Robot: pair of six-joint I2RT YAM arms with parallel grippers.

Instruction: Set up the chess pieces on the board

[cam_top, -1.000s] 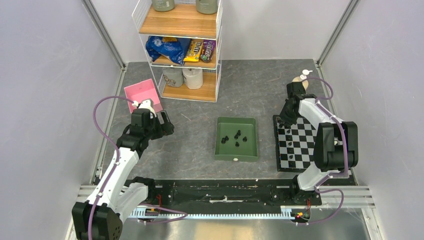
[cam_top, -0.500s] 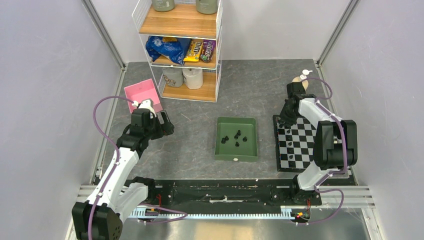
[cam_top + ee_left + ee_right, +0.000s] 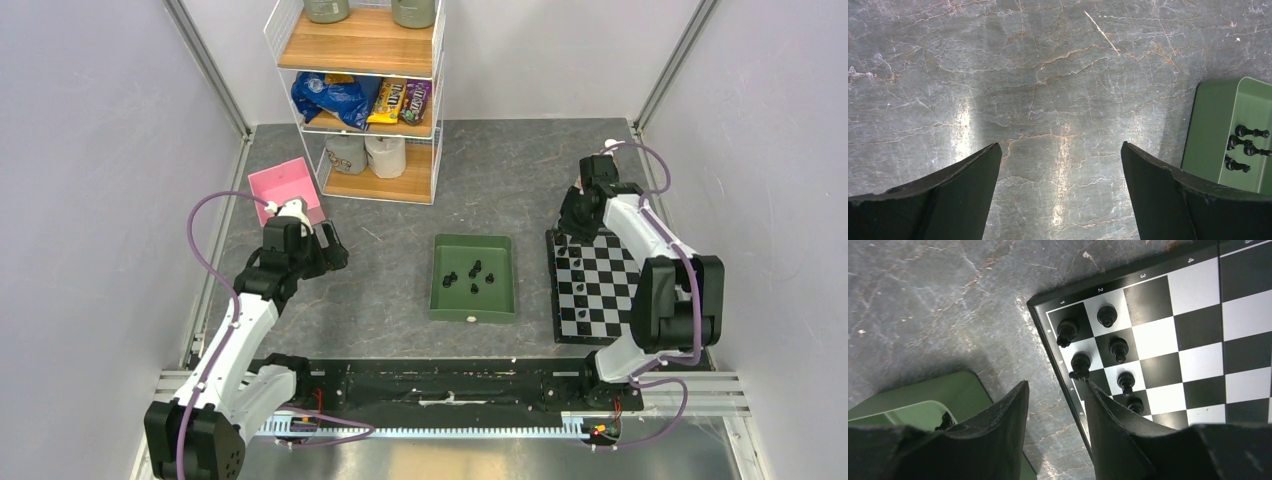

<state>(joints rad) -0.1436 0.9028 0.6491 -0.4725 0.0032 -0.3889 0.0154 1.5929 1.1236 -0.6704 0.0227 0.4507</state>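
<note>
Chess pieces (image 3: 1119, 348): about ten black ones stand in two lines along the left side of the board (image 3: 1198, 340); squares further in are bare, as far as the right wrist view shows.

Board lies flat on the right side of the table (image 3: 390, 280), just right of the green tray (image 3: 490, 300).

Tray holds some five black pieces, standing upright.

Judgement: well along; most black pieces placed.

Right gripper (image 3: 1055, 390) hangs over the board's corner edge; fingers apart, nothing between.

Left gripper (image 3: 1060, 150) is over bare table, left of the tray; fingers wide apart, empty.
</note>
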